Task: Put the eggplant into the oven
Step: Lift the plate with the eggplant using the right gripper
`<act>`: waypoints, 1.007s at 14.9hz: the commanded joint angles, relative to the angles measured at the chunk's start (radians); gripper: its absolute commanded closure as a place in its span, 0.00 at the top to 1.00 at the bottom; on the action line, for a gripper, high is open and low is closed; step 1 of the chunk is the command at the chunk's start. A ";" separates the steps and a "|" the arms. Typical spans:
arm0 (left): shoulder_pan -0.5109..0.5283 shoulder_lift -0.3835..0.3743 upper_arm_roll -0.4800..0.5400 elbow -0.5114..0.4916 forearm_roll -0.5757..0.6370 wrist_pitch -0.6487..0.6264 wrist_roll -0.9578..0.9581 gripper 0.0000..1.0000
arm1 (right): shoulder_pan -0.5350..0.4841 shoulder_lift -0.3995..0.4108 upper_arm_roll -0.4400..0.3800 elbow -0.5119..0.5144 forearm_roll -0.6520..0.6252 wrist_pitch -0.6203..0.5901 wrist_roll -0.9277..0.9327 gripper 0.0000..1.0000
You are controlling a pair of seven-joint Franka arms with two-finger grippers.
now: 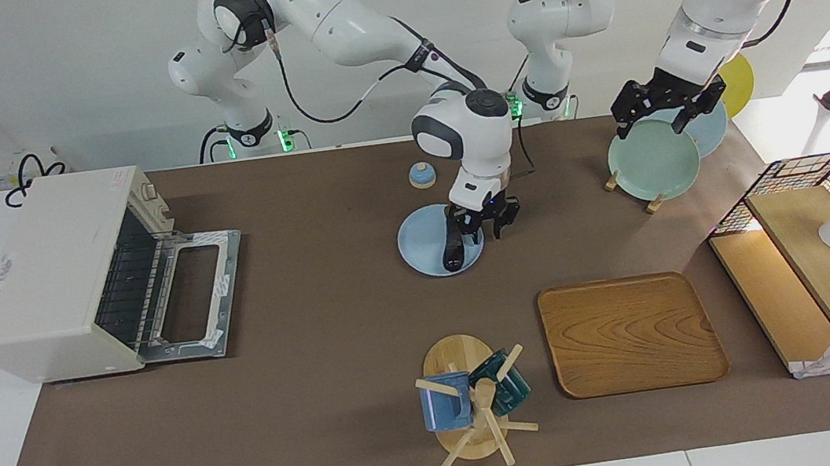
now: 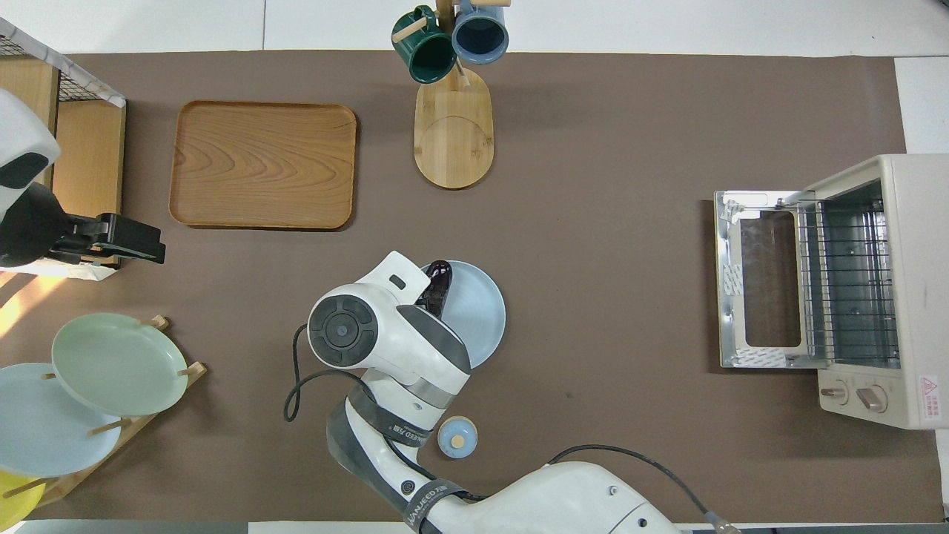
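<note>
Right gripper (image 1: pixel 484 226) lowered, jaws parted, left gripper (image 1: pixel 665 110) raised, waiting

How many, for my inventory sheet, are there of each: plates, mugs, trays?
Plates: 4 (blue plate, green plate, pale blue plate, yellow plate)
Mugs: 2 (green mug, blue mug)
Trays: 1 (wooden tray)
Total: 7

A dark eggplant (image 2: pixel 439 280) lies on a pale blue plate (image 2: pixel 478 315) mid-table, partly covered by the right arm's wrist. At the right arm's end of the table, the oven (image 2: pixel 901 289) stands with its door (image 2: pixel 764 278) folded open.
</note>
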 commanded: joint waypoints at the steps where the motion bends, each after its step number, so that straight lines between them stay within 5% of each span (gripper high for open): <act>1: -0.007 0.022 0.006 0.005 0.022 0.030 0.021 1.00 | 0.006 -0.035 -0.002 -0.046 -0.011 -0.012 0.018 0.00; 4: -0.002 0.041 0.003 0.042 0.057 0.027 0.037 1.00 | 0.006 -0.037 -0.003 -0.020 -0.039 -0.085 0.012 0.00; 8: -0.002 0.024 0.003 0.011 0.056 0.024 0.037 1.00 | -0.017 -0.055 -0.011 0.105 -0.149 -0.420 -0.118 0.00; 12: 0.000 0.015 0.003 0.002 0.056 0.015 0.034 1.00 | -0.178 -0.265 -0.015 -0.068 -0.157 -0.505 -0.350 0.00; 15: 0.000 0.006 0.003 -0.006 0.056 -0.020 0.031 1.00 | -0.374 -0.484 -0.015 -0.356 -0.157 -0.335 -0.633 0.00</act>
